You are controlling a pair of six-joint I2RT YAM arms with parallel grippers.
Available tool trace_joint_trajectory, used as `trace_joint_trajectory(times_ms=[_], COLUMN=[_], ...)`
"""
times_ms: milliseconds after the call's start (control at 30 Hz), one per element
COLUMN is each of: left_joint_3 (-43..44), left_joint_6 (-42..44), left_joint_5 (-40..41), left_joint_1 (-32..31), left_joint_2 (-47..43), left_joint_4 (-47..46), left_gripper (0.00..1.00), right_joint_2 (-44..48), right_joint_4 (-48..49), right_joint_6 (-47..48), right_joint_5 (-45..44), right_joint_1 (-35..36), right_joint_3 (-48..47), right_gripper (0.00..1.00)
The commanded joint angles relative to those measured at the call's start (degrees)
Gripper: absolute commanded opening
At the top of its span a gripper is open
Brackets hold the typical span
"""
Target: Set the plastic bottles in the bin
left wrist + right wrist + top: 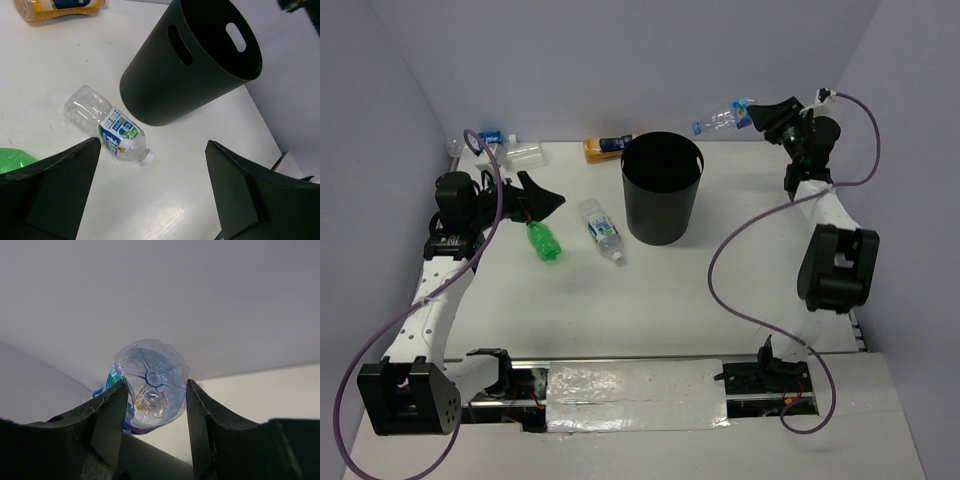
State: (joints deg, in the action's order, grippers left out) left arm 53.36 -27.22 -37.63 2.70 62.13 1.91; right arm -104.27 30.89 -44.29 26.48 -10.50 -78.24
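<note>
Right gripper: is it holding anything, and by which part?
A clear plastic bottle, pinched near its base between the fingers.

From high behind the arm bases (405, 395), the top camera looks down across the worktop (620, 320) to its far edge. The left wrist camera peers close past its spread claw (152, 144) at the bin (190, 65) and clear bottle (107, 125), both shared overhead. The right wrist camera faces the wall (160, 290), tight on its clamped blue-labelled bottle (152, 380).

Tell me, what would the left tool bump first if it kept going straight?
Probably the tall black bin, standing ahead of the open left tool; the clear plastic bottle with the white-green label lies below its path. Depth is unclear.
</note>
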Motion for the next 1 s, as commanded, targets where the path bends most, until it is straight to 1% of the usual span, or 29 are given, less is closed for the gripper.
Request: trace_joint_trajectory(times_ms=[0,33,100,133,200,300,333,367,400,433,500,567,600,667,700,733,767,800,833,900,933,967], left_joint_3=[0.86,0.86,0.69,0.60,0.69,1.04,1.48,1.74,2.09,2.97,4.20,4.64,5.08,5.61,6.13,6.40,7.01,7.37,7.63,8.77,9.12,10.17], left_joint_6=[-1.07,-1.25,-1.51,-1.60,-1.61,-1.78,-1.87,-1.96,-1.87,-1.96,-1.87,-2.04,-2.13,-2.92,-3.36,-4.93,-5.73,-6.61,-8.44,-10.56,-12.92,-14.42], left_joint_5=[-1.92,-2.01,-2.19,-2.10,-1.92,-0.26,0.27,0.62,1.15,1.50,3.60,5.71,6.68,9.05,9.85,11.07,12.13,13.36,16.41,20.03,23.44,25.13], left_joint_1=[-0.50,-0.59,-0.85,-1.03,-1.38,-2.08,-2.17,-2.26,-2.26,-3.91,-5.41,-6.65,-8.13,-10.51,-11.22,-12.53,-13.24,-14.03,-14.65,-16.49,-17.46,-17.90], left_joint_2=[-0.34,-0.34,-0.52,-0.52,-0.43,0.53,0.97,1.41,2.63,3.52,6.15,8.43,9.14,11.43,12.31,13.97,14.77,15.47,16.70,18.37,19.08,19.69], left_joint_4=[-3.14,-3.23,-3.49,-3.58,-3.41,-2.44,-2.09,-0.35,0.37,1.07,3.88,5.46,6.60,8.18,8.63,9.24,10.38,11.09,11.70,13.46,13.99,14.60], left_gripper=[0.99,1.00,1.00,0.99,0.99,0.99,0.99,0.99,0.99,1.00,1.00,0.99,0.99,0.99,0.99,0.99,1.00,0.99,0.99,0.99,0.99,0.99], right_joint_2=[11.43,15.89,19.96,23.20,26.38,28.24,28.68,29.20,30.08,30.70,31.75,31.67,30.89,28.78,28.07,27.20,26.93,27.01,27.19,29.38,31.56,32.71], right_joint_4=[7.16,8.38,9.27,9.88,9.28,3.84,-0.27,-1.70,-4.15,-4.78,-6.27,-8.03,-10.48,-12.87,-14.97,-16.12,-17.43,-17.80,-18.41,-20.17,-20.69,-22.27], right_joint_6=[10.88,13.77,16.51,18.43,20.20,24.85,28.96,31.17,36.07,37.95,41.98,43.76,47.33,49.82,51.83,52.81,53.25,53.26,53.26,53.79,54.13,55.27], right_joint_5=[-6.23,-7.40,-9.94,-10.22,-8.91,-5.14,-4.86,-4.86,-4.60,-4.68,-4.16,-3.45,-3.54,-5.03,-5.56,-5.65,-6.08,-6.18,-5.83,-4.25,-3.63,-1.89], right_joint_1=[2.23,2.68,4.34,4.87,5.75,8.47,10.22,12.41,13.57,15.75,17.44,19.64,20.60,23.33,24.03,24.82,25.09,25.18,25.09,25.01,25.09,25.01], right_joint_3=[7.19,8.70,11.51,12.14,12.32,10.40,10.04,10.12,10.99,11.78,14.25,14.87,14.52,12.68,11.97,10.49,9.95,9.60,8.99,9.24,9.50,9.77], right_gripper=[0.20,0.20,0.20,0.20,0.20,0.20,0.20,0.20,0.21,0.22,0.23,0.26,0.27,0.45,0.57,0.81,0.91,0.98,1.00,1.00,1.00,1.00])
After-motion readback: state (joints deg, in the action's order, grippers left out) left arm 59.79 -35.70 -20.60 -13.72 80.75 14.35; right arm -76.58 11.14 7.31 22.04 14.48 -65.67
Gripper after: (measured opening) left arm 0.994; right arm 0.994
